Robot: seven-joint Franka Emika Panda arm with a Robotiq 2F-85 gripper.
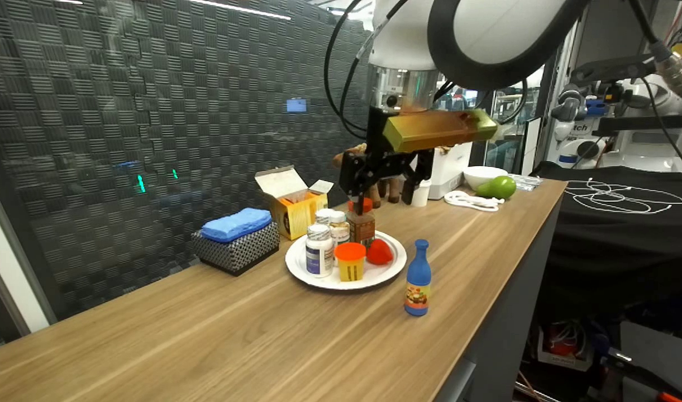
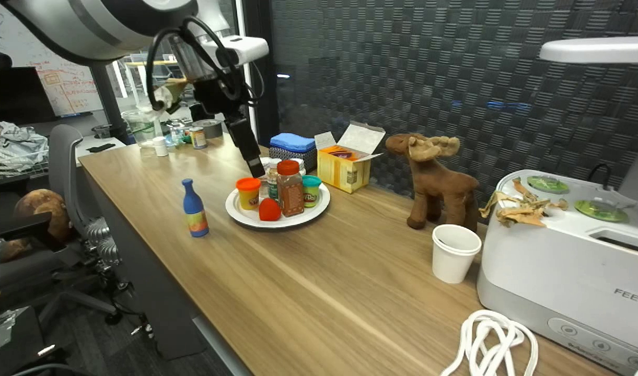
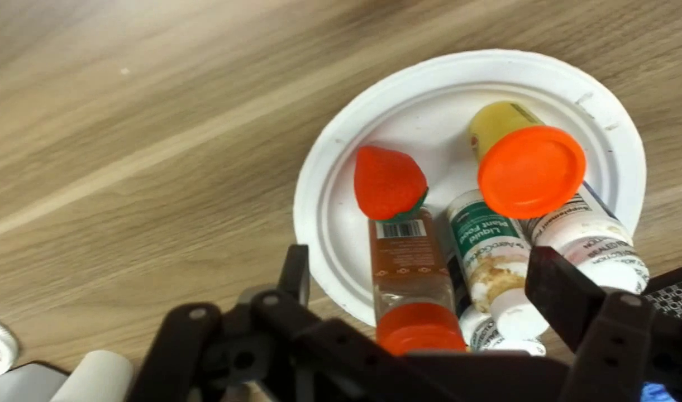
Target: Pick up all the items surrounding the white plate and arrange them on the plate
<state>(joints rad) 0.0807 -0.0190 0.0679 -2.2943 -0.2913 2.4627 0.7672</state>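
Hand [image 3: 422,261] (jaws apart) above plate [image 3: 448,146]

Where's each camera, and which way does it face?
Exterior view: higher than the counter, looking along it past the white plate; arm and claw show.
Exterior view: by the white appliance, facing roughly back at the plate; arm and claw show.
Wrist view: on the arm, facing down; plate and claw fingers show.
Both exterior views share the blue bottle.
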